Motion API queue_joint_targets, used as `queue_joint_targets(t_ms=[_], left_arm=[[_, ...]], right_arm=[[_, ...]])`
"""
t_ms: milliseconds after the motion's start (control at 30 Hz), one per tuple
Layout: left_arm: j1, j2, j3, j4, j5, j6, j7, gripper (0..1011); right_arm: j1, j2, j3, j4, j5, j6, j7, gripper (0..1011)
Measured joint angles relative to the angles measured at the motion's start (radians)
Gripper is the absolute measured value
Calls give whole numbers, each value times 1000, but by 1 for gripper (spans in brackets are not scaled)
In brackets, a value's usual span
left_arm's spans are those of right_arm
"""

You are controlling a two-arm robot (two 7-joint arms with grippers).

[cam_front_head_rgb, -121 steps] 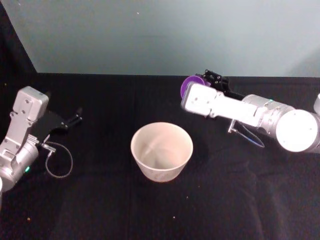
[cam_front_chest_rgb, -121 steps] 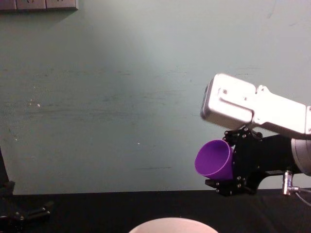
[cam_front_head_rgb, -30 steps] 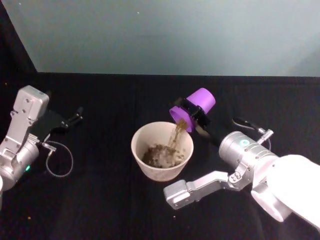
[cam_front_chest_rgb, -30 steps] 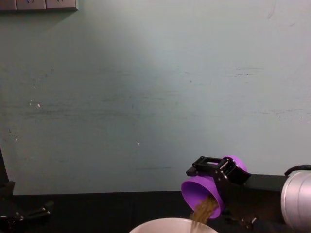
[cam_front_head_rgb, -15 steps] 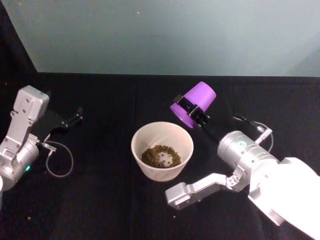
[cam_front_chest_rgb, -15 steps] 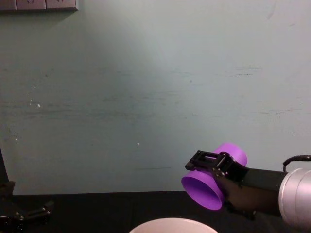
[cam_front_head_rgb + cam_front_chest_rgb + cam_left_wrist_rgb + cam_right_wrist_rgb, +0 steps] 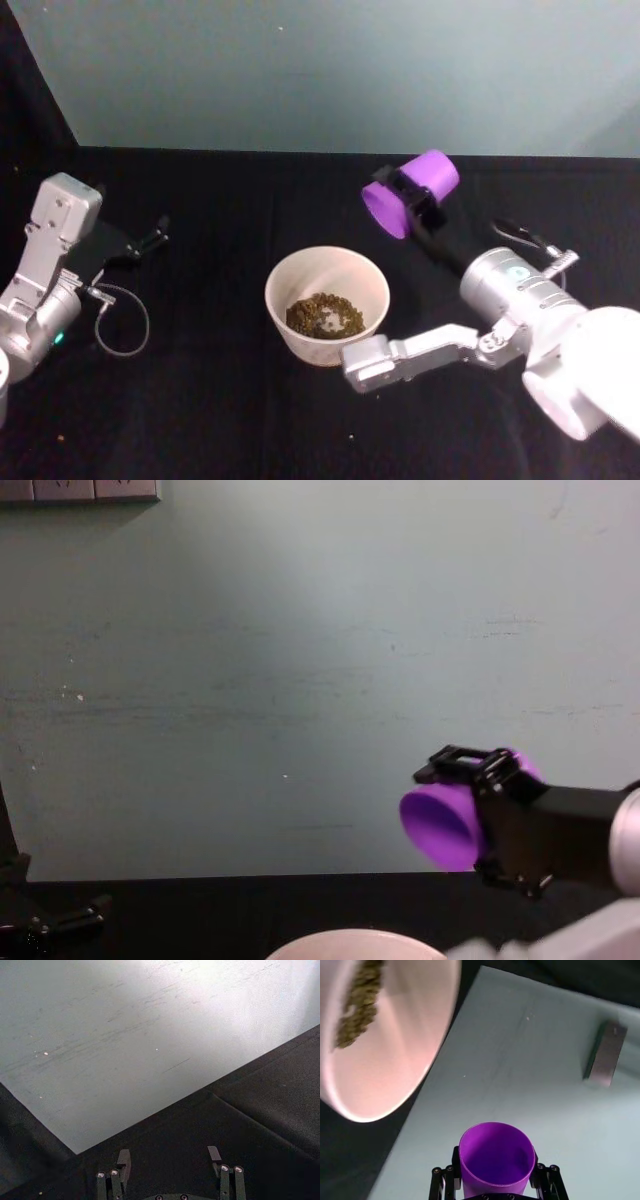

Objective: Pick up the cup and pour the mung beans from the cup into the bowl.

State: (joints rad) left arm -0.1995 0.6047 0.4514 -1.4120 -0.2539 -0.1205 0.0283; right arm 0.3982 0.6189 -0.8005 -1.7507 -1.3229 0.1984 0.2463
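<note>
My right gripper is shut on the purple cup and holds it in the air behind and to the right of the bowl. The cup lies tipped on its side, mouth toward the left. In the right wrist view the cup looks empty between the black fingers. The mung beans sit in a heap at the bottom of the pale bowl. From the chest view the cup hangs well above the bowl's rim. My left gripper stands open over the bare black table at the far left.
A silver link of my right arm reaches across just in front of the bowl. A cable loop hangs by the left arm. A green wall closes off the back of the black table. A stray bean lies near the front.
The stream of beans from a second ago has ended. The cup has since swung right and back, away from the bowl's rim, with its mouth raised. The left arm has stayed put.
</note>
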Motion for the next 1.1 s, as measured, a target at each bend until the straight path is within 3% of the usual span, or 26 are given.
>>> queue_joint_targets(t_ms=[133, 167, 200, 300, 367, 433, 467, 533, 567, 600, 633, 667, 700, 767, 800, 933, 1100], left_arm=[[0, 0, 0, 0, 0, 0, 0, 1000], [0, 0, 0, 0, 0, 0, 0, 1000], [0, 0, 0, 0, 0, 0, 0, 1000], [0, 0, 0, 0, 0, 0, 0, 1000], [0, 0, 0, 0, 0, 0, 0, 1000], [0, 0, 0, 0, 0, 0, 0, 1000], [0, 0, 0, 0, 0, 0, 0, 1000], [0, 0, 0, 0, 0, 0, 0, 1000], [0, 0, 0, 0, 0, 0, 0, 1000], [0, 0, 0, 0, 0, 0, 0, 1000], [0, 0, 0, 0, 0, 0, 0, 1000], [0, 0, 0, 0, 0, 0, 0, 1000], [0, 0, 0, 0, 0, 0, 0, 1000], [0, 0, 0, 0, 0, 0, 0, 1000], [0, 0, 0, 0, 0, 0, 0, 1000], [0, 0, 0, 0, 0, 0, 0, 1000], [0, 0, 0, 0, 0, 0, 0, 1000]], right_arm=[[-35, -3, 74, 1, 143, -36, -37, 744], [-52, -5, 111, 5, 222, -62, -56, 746], [-52, -5, 111, 5, 222, -62, -56, 744], [-90, -17, 188, 23, 395, -123, -83, 744], [-117, -35, 268, 66, 602, -224, -95, 746], [-127, -46, 304, 92, 696, -267, -86, 744], [-133, -58, 335, 118, 794, -304, -61, 744], [-137, -71, 361, 142, 869, -330, -36, 744], [-140, -83, 385, 167, 952, -355, -3, 746], [-140, -83, 385, 167, 952, -355, -3, 744], [-142, -97, 410, 193, 1037, -372, 34, 744], [-142, -105, 422, 205, 1077, -378, 55, 744], [-143, -120, 445, 228, 1162, -382, 98, 744], [-143, -134, 464, 246, 1242, -380, 142, 746], [-143, -145, 481, 264, 1314, -371, 183, 744], [-141, -161, 502, 296, 1452, -339, 260, 746], [-124, -167, 509, 343, 1583, -295, 357, 744]])
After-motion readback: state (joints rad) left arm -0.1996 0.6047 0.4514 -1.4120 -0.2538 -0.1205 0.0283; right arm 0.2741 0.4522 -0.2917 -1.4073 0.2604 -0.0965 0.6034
